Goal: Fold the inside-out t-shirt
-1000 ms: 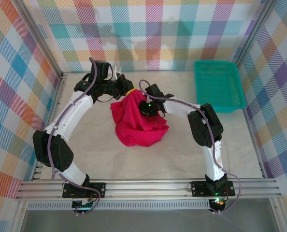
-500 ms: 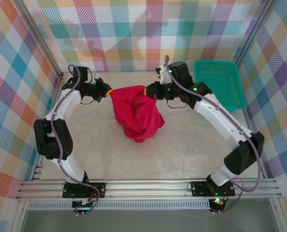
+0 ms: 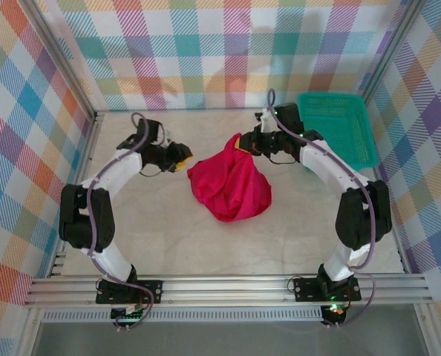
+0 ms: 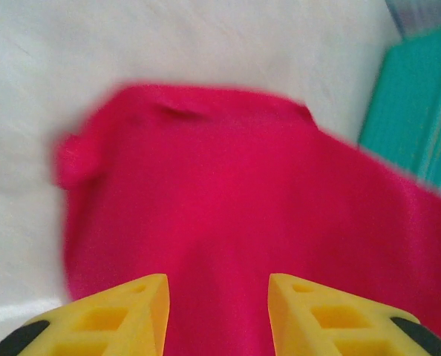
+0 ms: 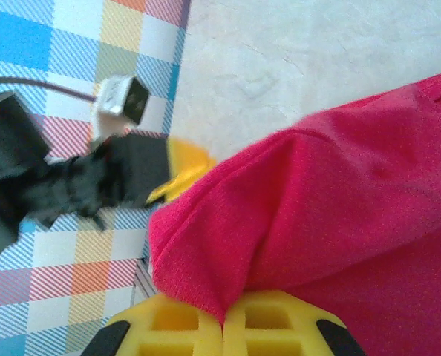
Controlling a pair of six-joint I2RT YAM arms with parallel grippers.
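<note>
Top external view finds the inside-out t-shirt [image 3: 232,185] heaped on the bench [image 3: 168,230], its peak pinched by the closed right fingers [image 3: 240,144], the left fingers [image 3: 178,156] open and empty just beside it. Held at one point, the cloth could slip free or bunch tighter. Right wrist view adds that the pinch catches merely a thin folded edge.

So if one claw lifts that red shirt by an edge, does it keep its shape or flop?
Probably floppy: the red shirt droops in a crumpled peak from the right claw. Likely light: one pinched edge lifts part of it.
</note>
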